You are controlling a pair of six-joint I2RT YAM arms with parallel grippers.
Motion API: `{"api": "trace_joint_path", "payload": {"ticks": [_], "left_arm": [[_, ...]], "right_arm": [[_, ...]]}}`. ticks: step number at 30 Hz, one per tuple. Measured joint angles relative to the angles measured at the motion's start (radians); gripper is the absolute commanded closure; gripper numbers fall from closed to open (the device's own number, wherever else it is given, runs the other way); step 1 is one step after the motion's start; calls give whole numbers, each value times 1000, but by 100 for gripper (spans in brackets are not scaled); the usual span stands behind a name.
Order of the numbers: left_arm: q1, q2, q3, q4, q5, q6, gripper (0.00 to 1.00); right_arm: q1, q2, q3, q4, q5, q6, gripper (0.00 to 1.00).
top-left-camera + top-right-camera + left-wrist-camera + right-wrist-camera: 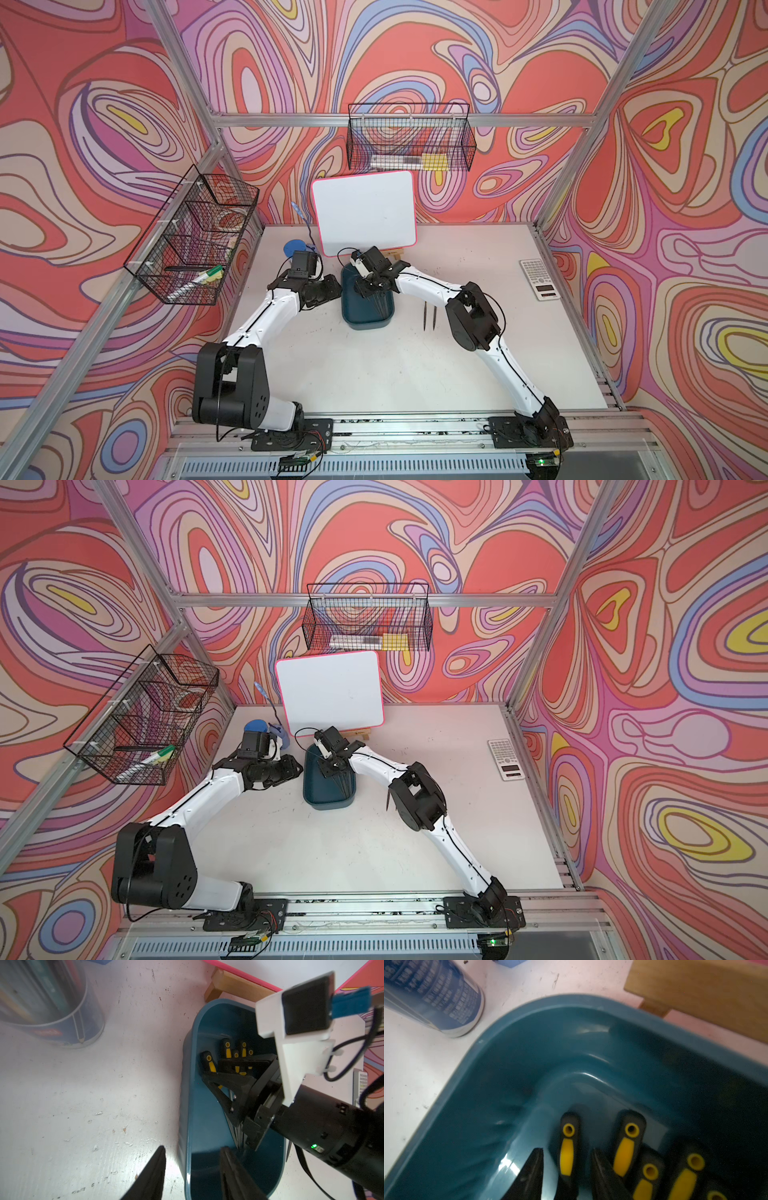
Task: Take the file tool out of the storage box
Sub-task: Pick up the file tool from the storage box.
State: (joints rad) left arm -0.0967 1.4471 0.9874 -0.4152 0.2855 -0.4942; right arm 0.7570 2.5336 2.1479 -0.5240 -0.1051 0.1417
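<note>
Nearest the lens in both top views: the big black joint housing of the left arm [230, 386] [153, 866], at the front edge of the table [374, 374].

Storage box [365, 319] [328, 801]: mid-table, long axis running front to back. Its far end sits just in front of the whiteboard [363, 212] and its wooden stand [706, 991]. A blue tin [436, 995] stands near the far corner on the left arm's side, apart from the box.

Right tool [566, 1149]: down inside the far half of the box, fingers apart. One file [566, 1159], black handle with a yellow insert, lies between them. Teal box floor shows on both sides of the handle, so no clamp is visible. This file is the outermost of the row, on the side toward the left arm. The other files [629, 1142] lie alongside, beyond the neighbouring finger. Handle ends point toward the whiteboard and the shanks run toward the front end.

Left tool [193, 1148]: fingers apart, straddling the box's long wall on the left arm's side. One finger is over bare table and the other over the box interior. Neither is seen touching the wall.

On the right arm's side of the box, a pair of slim dark rods [428, 316] lies side by side on the table, near the box but apart from it. The calculator [539, 279] is at the table's right edge, well apart.
</note>
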Motion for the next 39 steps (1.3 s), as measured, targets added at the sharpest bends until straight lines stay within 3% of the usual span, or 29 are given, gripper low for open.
{"api": "trace_joint_path", "payload": {"ticks": [7,14,21,32,39], "left_arm": [[0,0,-1,-5,0,6,52],[0,0,-3,-5,-1,8,52],[0,-2,-17,-10,0,8,52],[0,-2,-17,-11,10,8,52],[-5,22,-17,-11,19,15,52]], "right_arm": [[5,3,3,-5,10,-6,66],[26,30,46,-23,51,-24,89],[34,-5,-29,50,29,55,92],[-42,-307,-334,389,-44,347,92],[-146,-578,-561,487,31,375,93]]}}
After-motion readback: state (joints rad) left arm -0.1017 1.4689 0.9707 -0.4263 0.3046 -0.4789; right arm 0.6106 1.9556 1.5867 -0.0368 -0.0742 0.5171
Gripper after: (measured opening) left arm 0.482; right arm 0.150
